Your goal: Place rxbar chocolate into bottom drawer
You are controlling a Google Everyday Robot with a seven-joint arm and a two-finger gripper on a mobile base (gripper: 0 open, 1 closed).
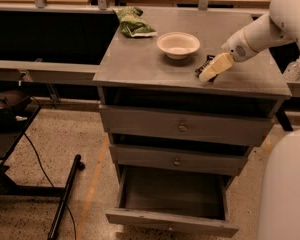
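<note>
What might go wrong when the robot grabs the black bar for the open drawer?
The rxbar chocolate lies flat, partly under the gripper on the cabinet top, so it might slide instead of lifting. The white bowl sits close by and might get bumped. The bottom drawer is open far below; a loose bar might hit the floor.

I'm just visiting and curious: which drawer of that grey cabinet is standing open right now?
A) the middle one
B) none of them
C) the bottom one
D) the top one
C: the bottom drawer is pulled out with its inside showing, while the top drawer and middle drawer sit shut; the claw is up on the cabinet top, at the rxbar chocolate.
</note>
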